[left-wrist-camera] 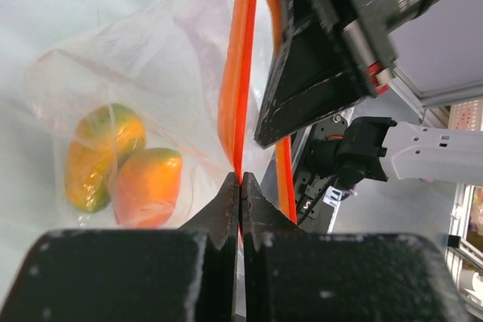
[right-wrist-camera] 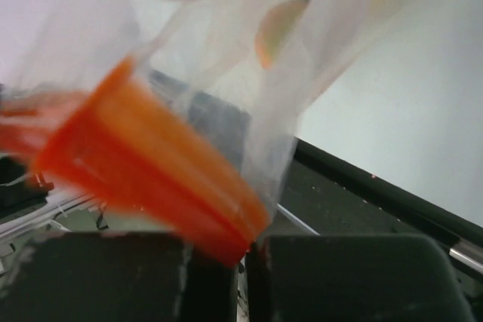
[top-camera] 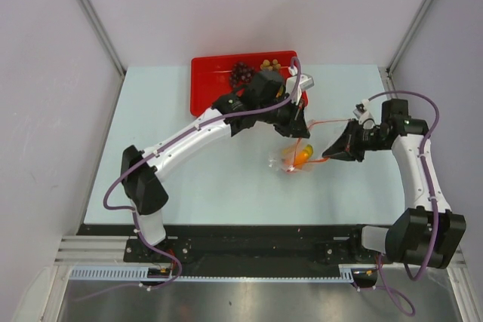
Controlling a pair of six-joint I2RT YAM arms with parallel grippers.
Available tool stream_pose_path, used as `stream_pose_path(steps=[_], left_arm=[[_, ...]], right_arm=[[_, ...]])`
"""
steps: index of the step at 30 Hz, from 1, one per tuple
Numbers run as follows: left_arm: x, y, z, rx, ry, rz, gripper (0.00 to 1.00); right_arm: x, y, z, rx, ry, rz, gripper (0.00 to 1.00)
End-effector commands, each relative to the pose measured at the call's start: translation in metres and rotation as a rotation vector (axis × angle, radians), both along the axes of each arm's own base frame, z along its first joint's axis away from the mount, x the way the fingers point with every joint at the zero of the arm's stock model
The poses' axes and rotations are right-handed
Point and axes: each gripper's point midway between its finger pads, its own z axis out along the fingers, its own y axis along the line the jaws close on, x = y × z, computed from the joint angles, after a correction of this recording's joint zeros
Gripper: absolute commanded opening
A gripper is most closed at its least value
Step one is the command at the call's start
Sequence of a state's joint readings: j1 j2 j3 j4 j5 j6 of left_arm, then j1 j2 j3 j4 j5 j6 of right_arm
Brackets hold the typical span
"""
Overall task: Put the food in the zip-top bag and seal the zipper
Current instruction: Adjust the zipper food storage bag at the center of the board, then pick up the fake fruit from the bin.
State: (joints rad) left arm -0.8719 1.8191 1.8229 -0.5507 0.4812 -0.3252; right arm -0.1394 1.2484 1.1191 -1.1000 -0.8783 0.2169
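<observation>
The bag (top-camera: pixel 298 157) is held over the table (top-camera: pixel 189 179), right of its middle, with two mangoes (left-wrist-camera: pixel 121 164) inside. The zipper (left-wrist-camera: pixel 240 73) is pinched by the left gripper (left-wrist-camera: pixel 240 194), pressed together on it, and by the right gripper (right-wrist-camera: pixel 243 258) at its other end. Grapes (top-camera: pixel 241 72) and a tan cluster (top-camera: pixel 268 63) lie unpacked in the tray (top-camera: pixel 207 84) at the far edge. The seal is judged unfinished.

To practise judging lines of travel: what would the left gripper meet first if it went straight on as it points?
The left gripper is shut on the zipper; past that strip, the right gripper looks nearest in line, though depth is unclear.
</observation>
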Motion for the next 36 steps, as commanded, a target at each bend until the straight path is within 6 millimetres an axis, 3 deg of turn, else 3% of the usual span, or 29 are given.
stream_pose_path(steps=[1, 4, 8, 10, 12, 13, 17, 18, 19, 20, 25, 26, 27, 28, 29, 30, 31, 32, 35, 36], left_arm=[[0.011, 0.008, -0.001, -0.009, 0.009, 0.063, 0.00], [0.035, 0.026, -0.008, 0.025, -0.006, 0.169, 0.00], [0.076, 0.055, -0.017, 0.105, -0.082, 0.341, 0.00], [0.081, 0.057, -0.026, 0.135, -0.100, 0.351, 0.01], [0.075, 0.049, -0.037, 0.147, -0.087, 0.270, 0.12], [0.073, 0.045, -0.037, 0.142, -0.101, 0.229, 0.30], [0.080, 0.046, -0.023, 0.070, -0.185, 0.166, 0.67], [0.101, 0.053, -0.009, 0.014, -0.237, 0.204, 0.80], [0.111, 0.061, -0.004, -0.008, -0.252, 0.233, 0.86], [0.136, 0.078, 0.004, -0.031, -0.279, 0.290, 0.89], [0.237, 0.126, 0.024, -0.026, -0.409, 0.555, 0.94], [0.263, 0.137, -0.004, 0.022, -0.382, 0.597, 0.95], [0.279, 0.142, -0.017, 0.050, -0.371, 0.625, 0.95], [0.297, 0.150, -0.004, 0.049, -0.391, 0.684, 0.95], [0.318, 0.155, -0.045, 0.110, -0.343, 0.708, 0.95], [0.329, 0.158, -0.051, 0.125, -0.337, 0.739, 0.95], [0.345, 0.165, -0.038, 0.114, -0.363, 0.808, 0.95], [0.357, 0.166, -0.068, 0.150, -0.340, 0.824, 0.95], [0.378, 0.171, -0.079, 0.119, -0.345, 0.910, 0.95], [0.380, 0.170, -0.095, 0.121, -0.323, 0.919, 0.95]], right_arm=[[0.005, -0.002, 0.033, 0.045, -0.078, -0.005, 0.02], [-0.002, -0.008, 0.042, 0.042, -0.085, 0.011, 0.00], [-0.008, -0.021, 0.039, 0.028, -0.073, 0.017, 0.00], [-0.006, -0.025, 0.033, 0.019, -0.062, 0.005, 0.00], [-0.001, -0.027, 0.022, 0.020, -0.053, 0.004, 0.00], [0.001, -0.026, 0.019, 0.031, -0.036, -0.010, 0.00], [0.010, -0.026, 0.009, 0.051, -0.006, -0.033, 0.00], [0.014, -0.027, 0.008, 0.051, -0.015, -0.039, 0.00], [0.017, -0.027, 0.010, 0.062, -0.008, -0.051, 0.00], [0.020, -0.026, 0.011, 0.069, -0.010, -0.057, 0.00], [0.032, -0.019, 0.015, 0.074, -0.039, -0.046, 0.00], [0.032, -0.017, 0.015, 0.075, -0.031, -0.047, 0.00], [0.034, -0.017, 0.014, 0.073, -0.033, -0.049, 0.00], [0.033, -0.016, 0.013, 0.071, -0.029, -0.051, 0.00], [0.034, -0.014, 0.012, 0.074, -0.022, -0.050, 0.00], [0.034, -0.014, 0.011, 0.074, -0.020, -0.050, 0.00], [0.034, -0.014, 0.010, 0.069, -0.024, -0.050, 0.00], [0.035, -0.014, 0.010, 0.067, -0.027, -0.052, 0.00], [0.036, -0.014, 0.010, 0.065, -0.034, -0.053, 0.00], [0.037, -0.015, 0.009, 0.061, -0.031, -0.056, 0.00]])
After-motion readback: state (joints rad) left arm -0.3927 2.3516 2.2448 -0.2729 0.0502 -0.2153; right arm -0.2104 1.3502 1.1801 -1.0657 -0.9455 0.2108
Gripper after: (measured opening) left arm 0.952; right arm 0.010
